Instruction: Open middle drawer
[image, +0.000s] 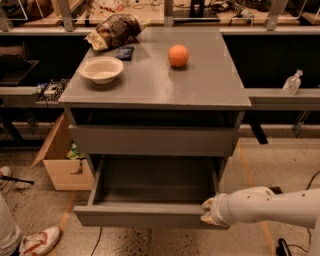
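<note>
The middle drawer (145, 216) is a plain grey handleless drawer. It stands pulled out toward me from the grey cabinet (200, 95), and its shallow box shows nothing inside. A shut grey drawer front (152, 141) sits above it. My gripper (210, 212), on a white arm reaching in from the right, is at the right end of the open drawer's front top edge and touches it. Any drawer below is hidden by the pulled-out one.
On the cabinet top lie an orange (178, 55), a white bowl (101, 69), a brown snack bag (116, 30) and a small dark packet (124, 52). A cardboard box (61, 162) stands on the floor at left. A person's shoe (37, 241) is at lower left. A clear bottle (292, 82) stands on the right shelf.
</note>
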